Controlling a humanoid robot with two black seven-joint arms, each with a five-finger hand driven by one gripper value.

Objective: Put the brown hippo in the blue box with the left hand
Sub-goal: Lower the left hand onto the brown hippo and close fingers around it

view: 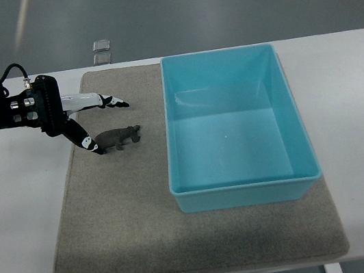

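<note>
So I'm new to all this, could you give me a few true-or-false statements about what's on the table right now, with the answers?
1. The small brown toy hippo lies inside the light blue plastic box. False: it stands on the grey felt mat, left of the box.
2. The blue box holds nothing. True.
3. The robot's left hand has its fingers spread, with one fingertip right beside the hippo. True.
4. The hippo is lifted off the mat. False: it stands on it.
5. The robot's right hand reaches over the box. False: none shows.

Glossy plastic blue box [245,185] on matt, felt-like grey mat [135,234].
</note>
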